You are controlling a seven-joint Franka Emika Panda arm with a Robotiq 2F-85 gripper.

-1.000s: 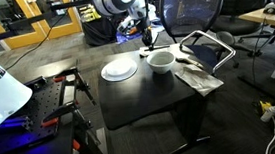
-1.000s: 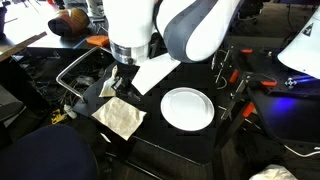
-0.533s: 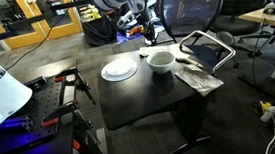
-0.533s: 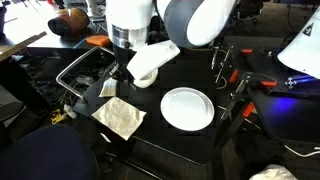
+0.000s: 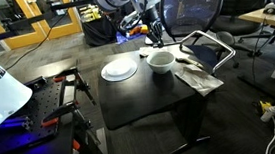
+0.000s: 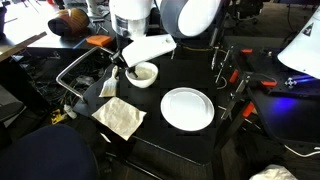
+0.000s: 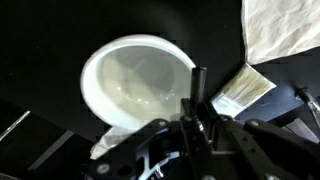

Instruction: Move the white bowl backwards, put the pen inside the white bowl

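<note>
Arm (image 6: 150,47) reaching down, wrist hovering over white bowl (image 7: 135,85); fingers (image 7: 213,128) clamped on pen (image 7: 198,85), held sideways.

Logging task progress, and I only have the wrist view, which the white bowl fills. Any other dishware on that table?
Observer: Yes, a flat white plate sits beside the white bowl, apart from it.
Operator: Is the pen down in the bowl yet?
Observer: No. In an exterior view the claw gripping it hangs above the bowl, with a gap showing.
Operator: Anything standing near the table?
Observer: A black mesh office chair, just beyond it.
</note>
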